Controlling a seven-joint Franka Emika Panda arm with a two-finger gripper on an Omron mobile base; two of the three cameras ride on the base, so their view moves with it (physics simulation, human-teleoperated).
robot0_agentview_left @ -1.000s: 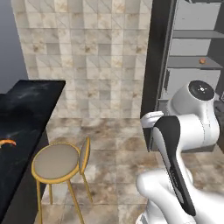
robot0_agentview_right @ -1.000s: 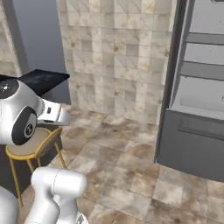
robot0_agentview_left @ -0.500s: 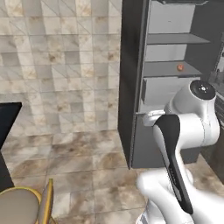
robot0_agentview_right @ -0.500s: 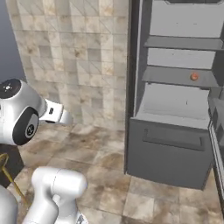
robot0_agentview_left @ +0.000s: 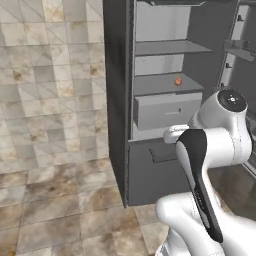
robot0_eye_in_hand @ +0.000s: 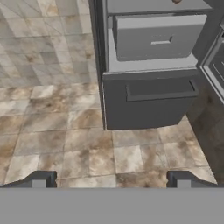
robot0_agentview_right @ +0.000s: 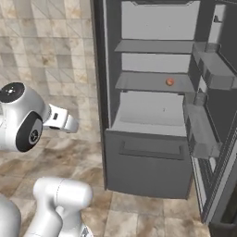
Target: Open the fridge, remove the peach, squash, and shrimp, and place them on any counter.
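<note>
While the fridge is standing tall with its door swung open, the peach is sitting on a shelf; jaws apart, empty.

Beige and grey marbled tile wall ahead and to the left of the gripper, mottled brown and cream stone-tile floor spreading below and ahead of it, pale grout lines, even flat lighting

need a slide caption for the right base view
Fridge door open, a peach on a middle shelf, the arm drawn back at left above the tiled floor.
</note>
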